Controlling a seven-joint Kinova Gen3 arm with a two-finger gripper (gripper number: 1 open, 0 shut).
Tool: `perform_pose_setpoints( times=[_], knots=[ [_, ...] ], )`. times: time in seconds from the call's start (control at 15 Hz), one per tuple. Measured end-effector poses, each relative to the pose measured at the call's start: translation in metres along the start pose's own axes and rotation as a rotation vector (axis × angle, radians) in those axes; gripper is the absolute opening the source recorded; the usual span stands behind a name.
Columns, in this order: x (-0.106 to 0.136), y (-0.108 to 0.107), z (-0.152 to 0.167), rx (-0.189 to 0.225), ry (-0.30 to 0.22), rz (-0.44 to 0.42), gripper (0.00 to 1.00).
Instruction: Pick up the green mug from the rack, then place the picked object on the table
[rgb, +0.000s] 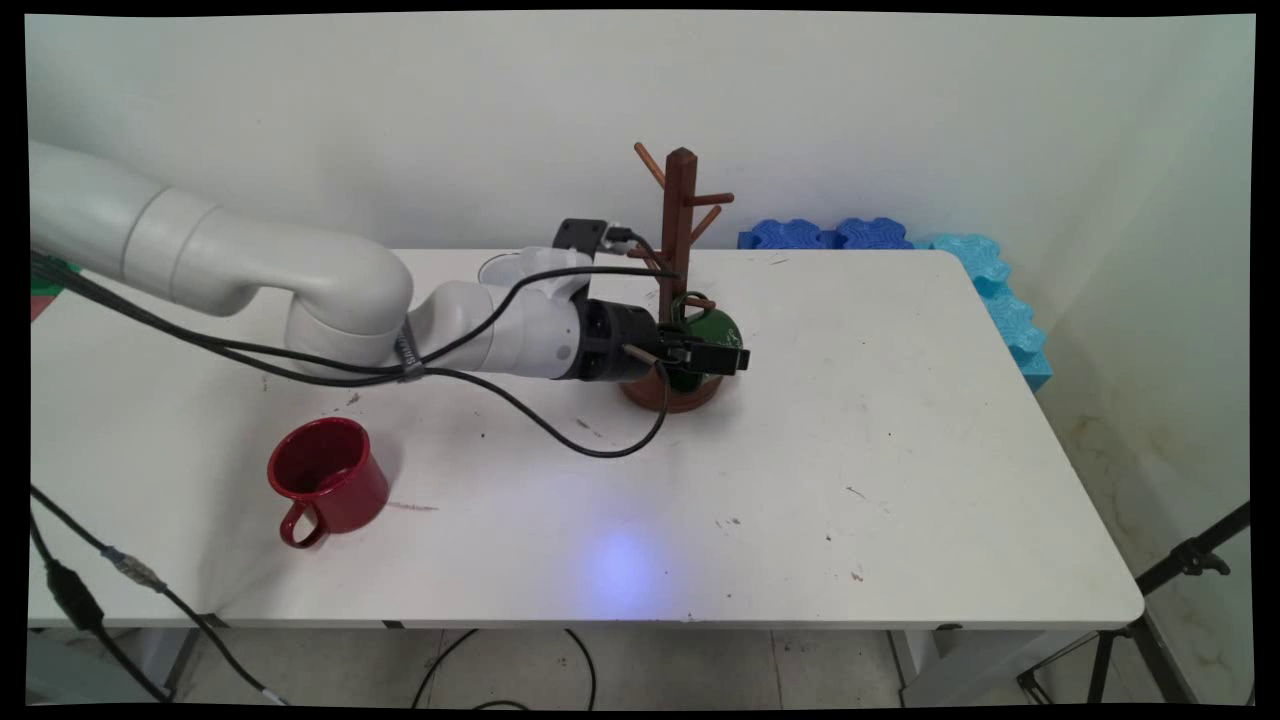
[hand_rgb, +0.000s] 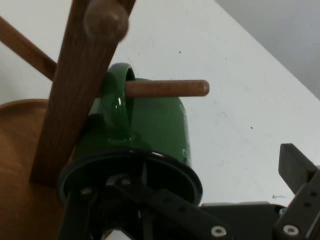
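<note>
Nearest the camera, on the left part of the white counter (rgb: 800, 500), a dark red enamel mug (rgb: 330, 485) stands upright and alone. Its mouth is up and its loop handle is turned toward the counter's near edge. It is well apart from the arm and from everything else.

Farther back, about mid-counter, the black two-finger gripper (rgb: 715, 357) reaches in slanting downward from the left, with black cables looping under the arm. It is at the mouth of a glossy dark green enamel mug (rgb: 722, 325) that lies on its side. The hand view looks straight along that mug from its rim. The handle is threaded over a short round wooden peg (hand_rgb: 167, 88), and the peg's free end pokes out past the handle. The mug hangs low, just above the round wooden base (rgb: 670, 395) of a brown wooden mug tree (rgb: 679, 210), close against its upright post.

The fingers look released. The one finger (hand_rgb: 297, 167) in plain sight stands well clear of the mug's outer wall, with bare counter between them. The other is lost among the linkage at the rim, and I cannot tell whether it touches the mug. As things lie, the green mug is carried by the peg and not by any grip. The tree's upper pegs are bare.

Farthest back, bright blue interlocking foam pieces (rgb: 830, 235) lie along the counter's far right edge, against the pale wall.
</note>
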Motion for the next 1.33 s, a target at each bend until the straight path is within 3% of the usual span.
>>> perform_pose_setpoints(
  times=[0.33, 0.4, 0.93, 1.33],
  knots=[
    [0.000, -0.001, 0.012, 0.005, -0.003, -0.012, 1.00],
    [0.000, -0.001, 0.014, 0.004, -0.004, -0.011, 0.00],
    [0.002, 0.001, 0.019, -0.008, -0.003, 0.009, 0.00],
    [0.006, 0.013, 0.010, -0.042, 0.003, 0.025, 0.00]
  ],
)
